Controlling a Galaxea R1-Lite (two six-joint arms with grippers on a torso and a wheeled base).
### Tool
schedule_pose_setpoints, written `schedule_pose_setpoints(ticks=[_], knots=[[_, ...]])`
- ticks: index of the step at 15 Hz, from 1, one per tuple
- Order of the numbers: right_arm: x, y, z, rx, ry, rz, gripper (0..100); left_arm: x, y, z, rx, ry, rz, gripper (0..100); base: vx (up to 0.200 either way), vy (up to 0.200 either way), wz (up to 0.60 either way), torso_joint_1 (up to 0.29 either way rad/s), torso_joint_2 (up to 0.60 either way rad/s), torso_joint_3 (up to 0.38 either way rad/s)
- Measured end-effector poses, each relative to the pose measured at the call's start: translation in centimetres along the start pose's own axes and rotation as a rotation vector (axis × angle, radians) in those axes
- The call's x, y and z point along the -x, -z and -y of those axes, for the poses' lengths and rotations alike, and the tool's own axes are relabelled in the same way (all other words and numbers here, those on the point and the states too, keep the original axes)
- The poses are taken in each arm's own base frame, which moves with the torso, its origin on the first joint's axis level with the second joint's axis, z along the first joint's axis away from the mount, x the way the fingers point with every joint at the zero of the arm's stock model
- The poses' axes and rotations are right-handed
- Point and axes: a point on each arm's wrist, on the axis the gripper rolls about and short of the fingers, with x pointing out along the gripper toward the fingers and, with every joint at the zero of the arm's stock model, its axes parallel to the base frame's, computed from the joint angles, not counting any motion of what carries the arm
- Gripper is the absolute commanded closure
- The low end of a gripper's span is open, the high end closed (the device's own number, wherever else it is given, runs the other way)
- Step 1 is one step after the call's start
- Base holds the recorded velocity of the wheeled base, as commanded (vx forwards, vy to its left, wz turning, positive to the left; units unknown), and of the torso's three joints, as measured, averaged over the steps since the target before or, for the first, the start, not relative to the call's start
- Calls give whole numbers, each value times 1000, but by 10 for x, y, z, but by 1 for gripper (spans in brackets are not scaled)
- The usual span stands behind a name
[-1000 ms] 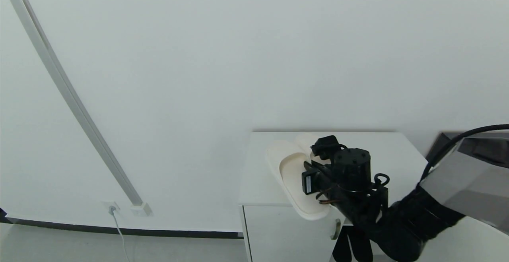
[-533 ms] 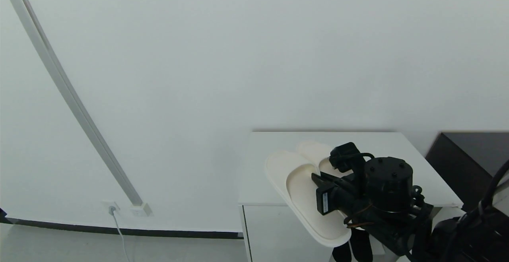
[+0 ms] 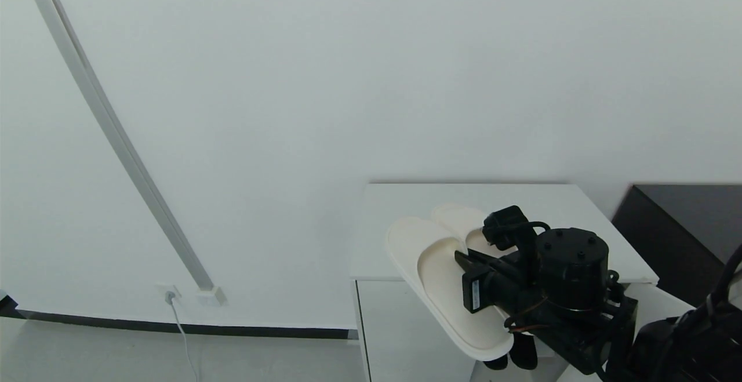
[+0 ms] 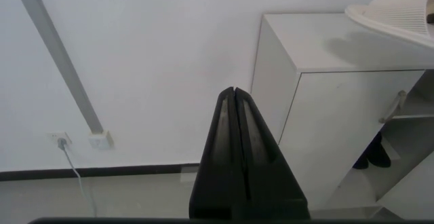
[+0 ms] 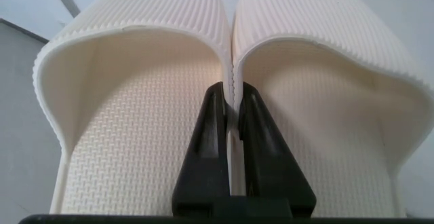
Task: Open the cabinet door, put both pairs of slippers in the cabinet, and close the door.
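Observation:
My right gripper is shut on a pair of cream slippers, pinching their two inner edges together. The pair hangs tilted over the front edge of the white cabinet, heels out past the edge. The slippers also show above the cabinet top in the left wrist view. The cabinet door with its handle stands beside an open part, where a dark pair sits under a shelf. My left gripper is shut on nothing, held up in front and to the left of the cabinet.
A dark brown piece of furniture stands right of the cabinet. A grey cable duct runs down the white wall to a socket with a cable. Open floor lies left of the cabinet.
My right gripper has drawn the cream slippers further forward and to the right, so they now overhang the cabinet's front more. The head view has shifted slightly.

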Motion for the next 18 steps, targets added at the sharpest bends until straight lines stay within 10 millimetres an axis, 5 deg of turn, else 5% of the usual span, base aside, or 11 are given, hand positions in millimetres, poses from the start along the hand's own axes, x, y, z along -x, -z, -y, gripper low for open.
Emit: schedule_pose_setpoints(ticks=[8,18], knots=[[-2,4,0,4,3,-14,100,0,0,0,2,-1,0,100,-200,0,0,0,3,0],[-5,7,0,5,8,-19,100,0,0,0,2,0,0,100,0,0,0,0,0,0]])
